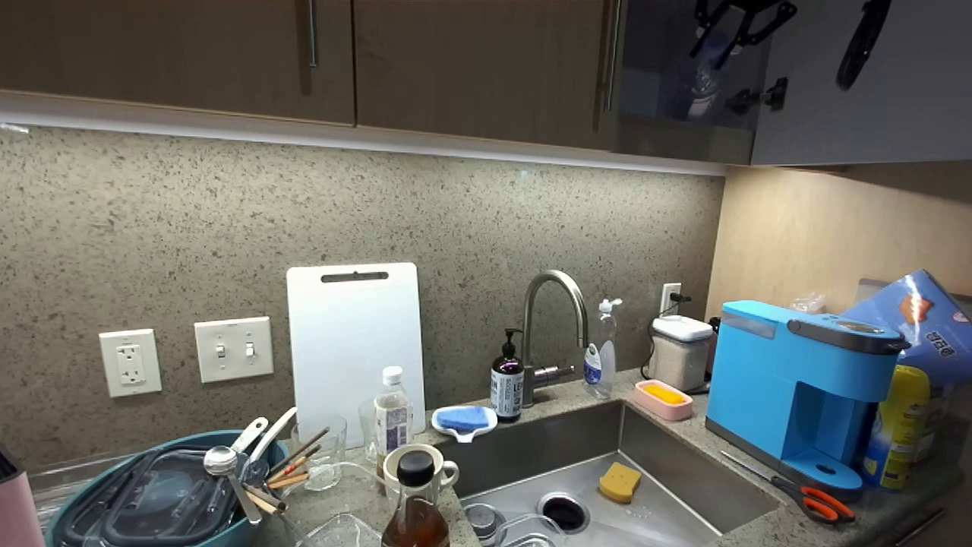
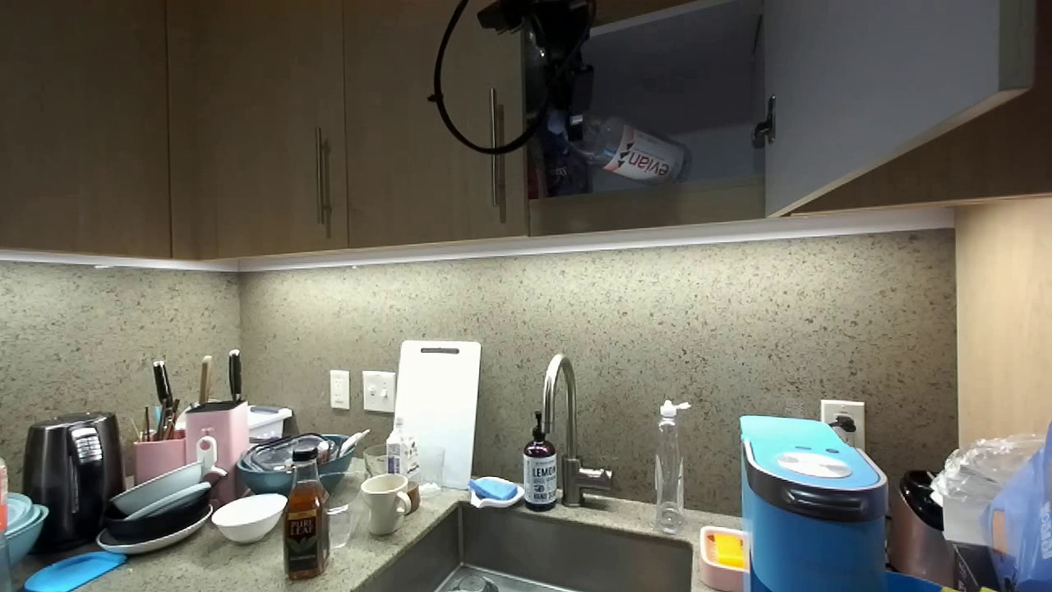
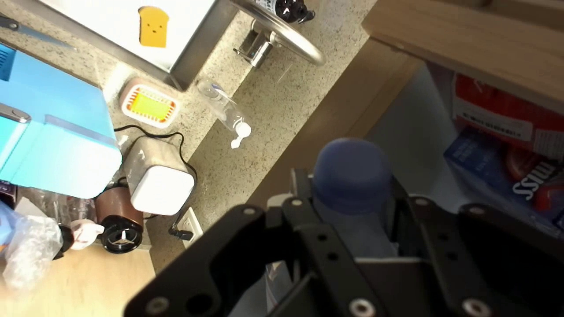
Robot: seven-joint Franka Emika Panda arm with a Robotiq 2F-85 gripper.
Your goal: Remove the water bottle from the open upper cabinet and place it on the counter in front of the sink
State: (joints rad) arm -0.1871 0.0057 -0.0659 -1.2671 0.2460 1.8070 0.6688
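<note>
1. Landing on the big grey counter point(image 2: 353, 559) is the last step, and it is not done yet. I can hardly see its front strip.
2. The upper cabinet point(image 2: 682, 70) comes next in size. Getting out of it is my step now, I think. Its door point(image 2: 888, 90) is wide open, so I should pull straight out and not bump it.
3. The sink point(image 1: 683, 471) is down below. I would stay high until I am past the tall faucet point(image 1: 529, 342), then come down in front.
4. The water bottle point(image 2: 645, 154) leans in the cabinet's mouth, its bottom lower than its top. I can't tell if it touches the cabinet floor.
5. My gripper point(image 3: 349, 196) is pinched on the bottle's neck.
6. The blue cap point(image 3: 352, 160) sticks up between my fingers. It's a small hold, so the bottle may swing. I would go slow and stand it up before letting go.
</note>
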